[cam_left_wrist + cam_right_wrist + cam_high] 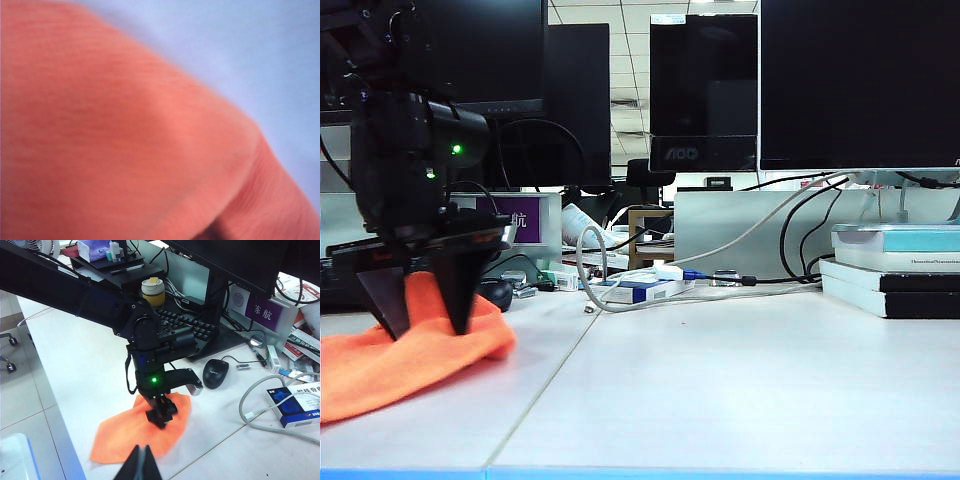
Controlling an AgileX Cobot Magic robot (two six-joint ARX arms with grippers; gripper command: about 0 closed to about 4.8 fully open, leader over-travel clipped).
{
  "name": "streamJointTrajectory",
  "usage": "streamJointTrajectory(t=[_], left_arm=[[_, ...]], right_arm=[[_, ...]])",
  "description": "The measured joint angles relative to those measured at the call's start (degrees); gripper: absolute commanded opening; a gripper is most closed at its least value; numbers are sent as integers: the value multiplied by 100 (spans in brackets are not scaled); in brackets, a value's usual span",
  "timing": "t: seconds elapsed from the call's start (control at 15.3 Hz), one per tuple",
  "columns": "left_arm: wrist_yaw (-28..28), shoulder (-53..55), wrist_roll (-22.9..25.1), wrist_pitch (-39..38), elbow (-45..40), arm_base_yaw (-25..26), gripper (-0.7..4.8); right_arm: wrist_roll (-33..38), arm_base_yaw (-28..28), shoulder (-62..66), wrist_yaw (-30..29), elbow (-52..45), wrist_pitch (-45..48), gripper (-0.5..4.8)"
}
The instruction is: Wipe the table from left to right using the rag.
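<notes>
The table (740, 380), a wide flat white desk top with thin seams between its panels and a light blue front edge, is judged to have its whole left-to-right sweep still to come: the rag (410, 350) lies bunched near the front left corner, and the broad stretch toward the right edge shows only bare surface. The rag is a large, soft, bright orange cloth with a fuzzy weave, humped up in a fold where the left gripper (420, 320) comes down on it. That gripper's dark wedge-shaped fingers straddle the raised fold, tips sunk in the cloth with a gap between them; whether they already pinch it I cannot tell. The right gripper (141, 462) is held high above the table, well away from the rag, its thin dark fingers pressed together on nothing. A smooth black computer mouse (215, 373) sits behind the rag.
</notes>
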Motion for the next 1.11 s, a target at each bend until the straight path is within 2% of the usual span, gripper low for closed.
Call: streamJointTrajectory(t=[0.07, 0.2, 0.39, 0.46, 0.92, 1.11], left_arm=[[-72, 15, 13, -7, -11, 50, -5], [190, 24, 116, -42, -15, 42, -5], [282, 31, 140, -76, -17, -98, -5], [275, 31, 142, -83, -17, -151, -5], [195, 35, 120, 81, -33, -1366, -5], [-197, 33, 4, 195, -31, -1781, -5]], right_arm=[[0, 0, -39, 42, 0, -44, -1], [0, 0, -116, 125, 0, -208, -1], [0, 0, -264, 831, 0, -874, -1], [0, -4, -278, 874, 0, -975, -1], [223, 0, -295, 935, 0, -1998, -1], [310, 0, -380, 1158, 2, -2354, -1]])
